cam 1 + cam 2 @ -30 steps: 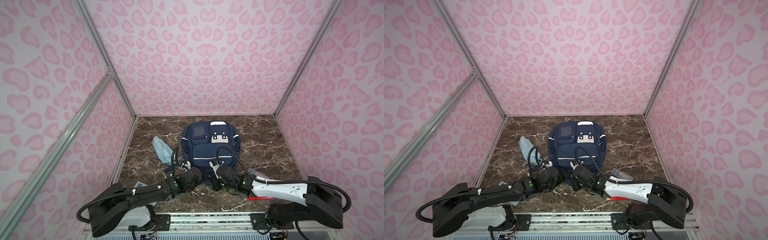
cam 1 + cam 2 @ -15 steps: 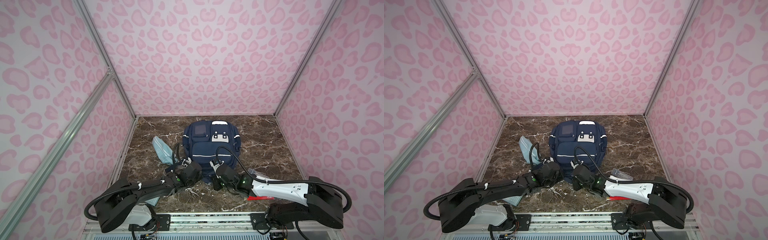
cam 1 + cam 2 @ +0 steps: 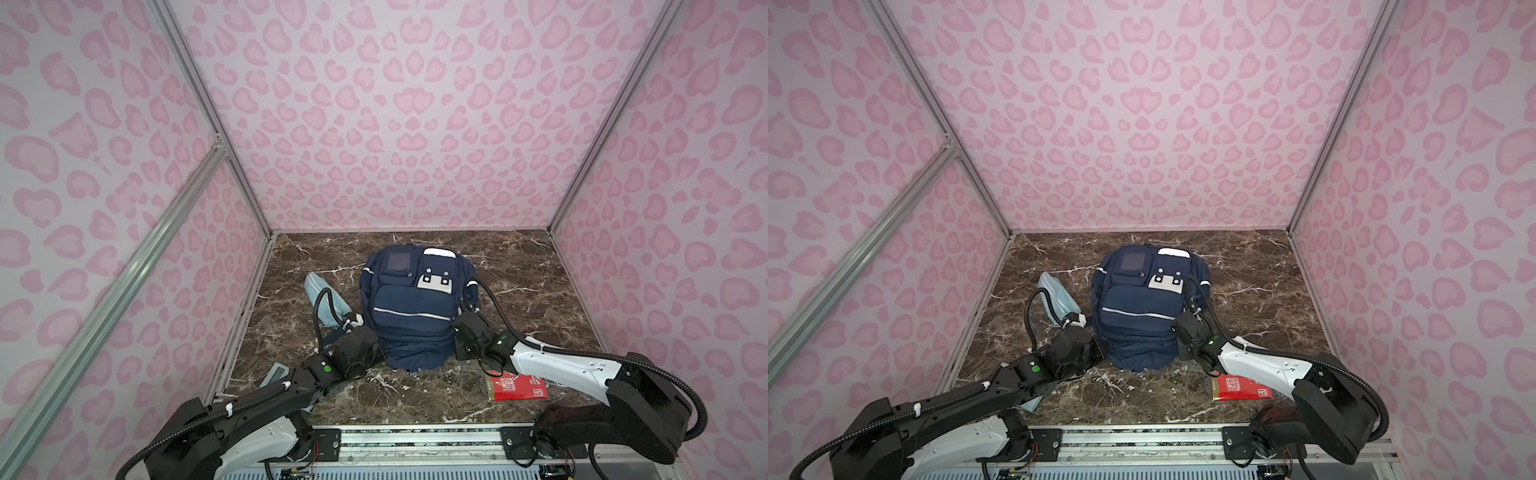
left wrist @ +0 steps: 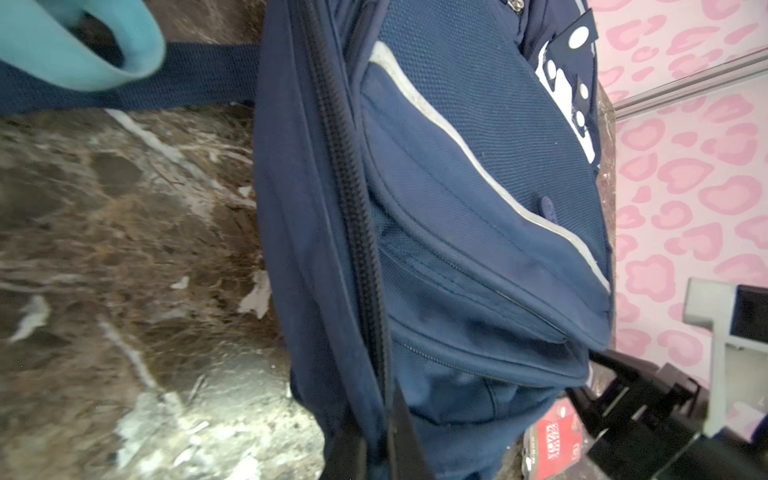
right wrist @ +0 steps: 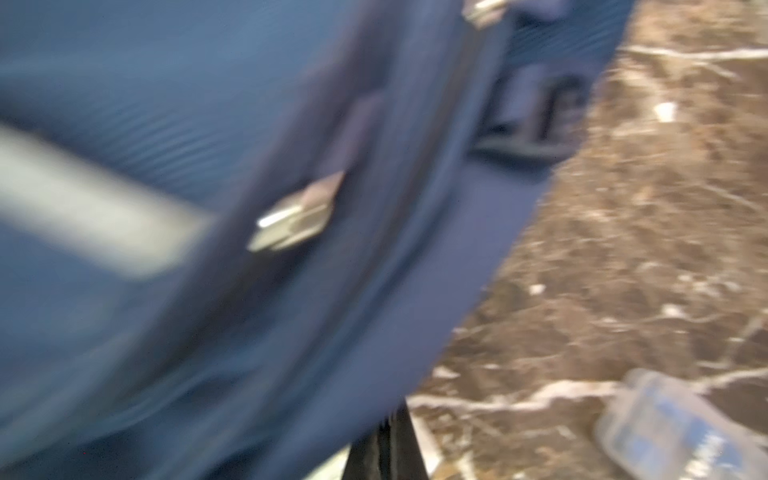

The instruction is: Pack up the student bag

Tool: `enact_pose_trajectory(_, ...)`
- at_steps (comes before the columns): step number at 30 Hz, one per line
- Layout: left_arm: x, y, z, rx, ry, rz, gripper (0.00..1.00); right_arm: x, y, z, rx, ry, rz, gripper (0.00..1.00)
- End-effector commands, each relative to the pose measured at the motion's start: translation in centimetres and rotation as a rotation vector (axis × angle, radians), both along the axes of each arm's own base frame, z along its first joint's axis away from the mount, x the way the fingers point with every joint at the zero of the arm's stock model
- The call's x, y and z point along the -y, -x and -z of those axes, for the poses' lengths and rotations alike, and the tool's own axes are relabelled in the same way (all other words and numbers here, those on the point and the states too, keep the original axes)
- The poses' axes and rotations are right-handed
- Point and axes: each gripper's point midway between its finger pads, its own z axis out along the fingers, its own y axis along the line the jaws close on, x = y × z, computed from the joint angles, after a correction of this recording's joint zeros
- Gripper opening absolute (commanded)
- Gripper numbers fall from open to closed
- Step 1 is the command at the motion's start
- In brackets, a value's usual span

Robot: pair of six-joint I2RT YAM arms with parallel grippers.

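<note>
Pinching student bag [image 3: 409,307], left fingers [image 4: 409,451], right fingers [image 5: 370,461]

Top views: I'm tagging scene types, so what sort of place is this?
Likely an enclosed robot test booth: pink patterned wall panels, aluminium framing, two robot arms at a marble-look tabletop.

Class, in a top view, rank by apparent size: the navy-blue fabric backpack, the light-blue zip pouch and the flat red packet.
1. navy-blue fabric backpack.
2-3. light-blue zip pouch and flat red packet: alike, both partly hidden, so unranked.
</note>
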Motion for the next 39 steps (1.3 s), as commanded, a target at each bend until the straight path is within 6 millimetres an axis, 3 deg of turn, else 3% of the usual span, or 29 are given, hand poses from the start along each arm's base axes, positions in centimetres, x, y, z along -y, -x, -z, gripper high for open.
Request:
enact_pose_trajectory(1, -1.3, 0.1, 0.3, 0.029, -0.09, 0.038, 0.03, 1.9, -1.7, -0.1, 0.027, 0.035, 0.027, 0.0)
enact_pose_trajectory(6, -1.0, -0.1, -0.6, 0.097, -0.143, 0.138, 0.03, 4.7, -4.6, 0.3, 0.032, 0.003, 0.114, 0.0)
enact_pose_trajectory(10, 0.8, 0.2, -1.8, 0.147, -0.105, 0.257, 0.03, 6.2, -7.1, -0.3, 0.055, 0.002, 0.126, 0.0)
enact_pose_trajectory(16, 0.9, 1.1, -2.2, 0.169, -0.108, 0.333, 0.03, 7.2, -11.0, 0.2, 0.05, -0.142, 0.155, 0.0)
enact_pose_trajectory(22, 1.9, 1.6, -2.0, 0.17, -0.052, 0.404, 0.03, 5.8, -11.0, 0.5, 0.012, -0.208, 0.084, 0.0)
enact_pose_trajectory(29, 3.2, 1.4, -2.4, 0.183, -0.029, 0.451, 0.03, 8.1, -10.3, -0.3, 0.002, -0.133, 0.152, 0.01)
enact_pose_trajectory(31, 3.4, 1.4, -2.6, 0.184, -0.026, 0.457, 0.03, 8.4, -10.0, -0.3, -0.015, -0.13, 0.175, 0.1)
enact_pose_trajectory(33, 3.5, 1.4, -2.6, 0.183, -0.023, 0.46, 0.03, 8.8, -9.8, -0.8, -0.021, -0.117, 0.208, 0.33)
enact_pose_trajectory(35, 3.6, 1.3, -2.7, 0.186, -0.023, 0.463, 0.03, 9.2, -9.8, -2.2, 0.017, -0.11, 0.223, 0.45)
enact_pose_trajectory(39, 3.7, 1.2, -2.4, 0.175, -0.023, 0.461, 0.03, 9.3, -10.5, -5.4, 0.089, -0.113, 0.218, 0.55)
